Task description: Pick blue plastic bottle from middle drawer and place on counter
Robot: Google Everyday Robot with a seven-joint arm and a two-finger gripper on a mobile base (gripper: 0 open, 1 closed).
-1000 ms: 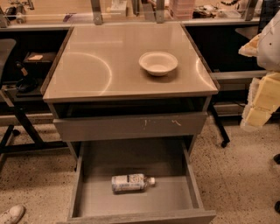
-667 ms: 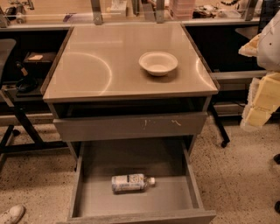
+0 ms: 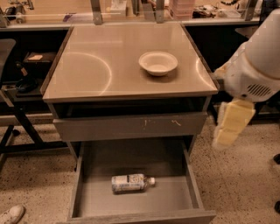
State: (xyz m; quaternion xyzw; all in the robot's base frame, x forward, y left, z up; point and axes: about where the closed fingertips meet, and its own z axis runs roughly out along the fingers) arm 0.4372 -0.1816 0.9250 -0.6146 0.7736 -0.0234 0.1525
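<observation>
The hand (image 3: 229, 127) hangs off to the right of the worktop (image 3: 87, 65), just past its front right corner and lower than its surface, about level with the scratched drawer front (image 3: 127, 127). It is pale yellow and points down and slightly left. It is open; nothing can be seen held in it, and it touches neither the cabinet nor any drawer. Above it, the arm's bulky white housing (image 3: 258, 65) fills the upper right, beside the worktop's right edge.

Along the worktop's front edge runs a dark gap, and below that sits the scratched drawer front. Beneath it a drawer (image 3: 131, 159) is pulled out well beyond the front edge, with its grey floor and side walls open to view. The blue plastic bottle (image 3: 130, 183) lies on its side on that floor, in the front half of the drawer and about midway between the side walls, with its white cap pointing toward the right wall. It is well apart from the hand, lower and to the left of it.

On the worktop a white bowl (image 3: 158, 63) stands upright, right of centre and nearer the front edge than the back one. Behind the back edge runs a cluttered bench (image 3: 52, 19) with metal posts (image 3: 96, 11). A white shoe (image 3: 11, 214) shows on the speckled floor (image 3: 35, 175) at the lower left.
</observation>
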